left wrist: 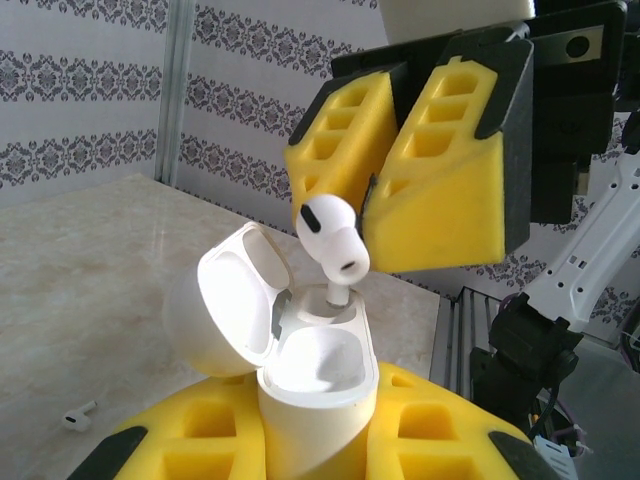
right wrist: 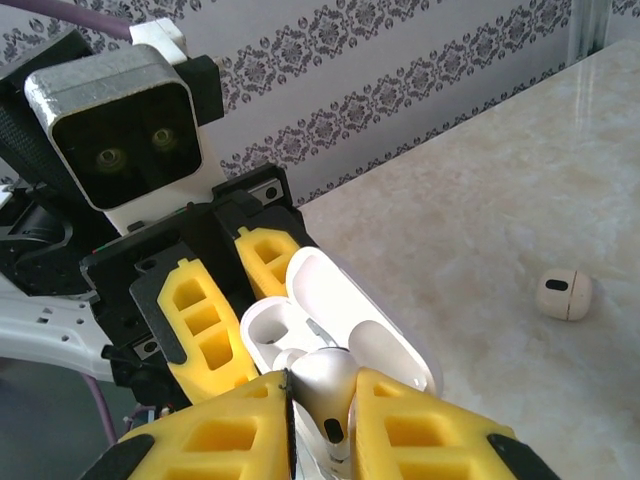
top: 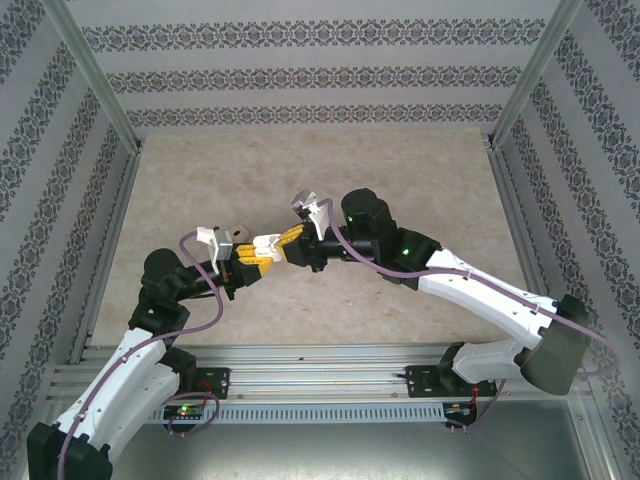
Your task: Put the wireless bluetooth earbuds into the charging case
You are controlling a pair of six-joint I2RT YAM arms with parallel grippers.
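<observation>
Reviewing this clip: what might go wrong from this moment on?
The earbud sits tilted in the right tool, its stem barely inside the slot of the charging case; pressing down could jam it or flick it out. The open lid stands beside the earbud, so a sideways slip may knock it. The left tool pinches only the case's lower part, so it might twist.

Earbud (right wrist: 325, 385) at open charging case (right wrist: 345, 300)

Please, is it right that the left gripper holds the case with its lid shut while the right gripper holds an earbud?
Not quite: the lid is open, as the left wrist view shows. The left gripper holds the case; the right gripper holds an earbud.
</observation>
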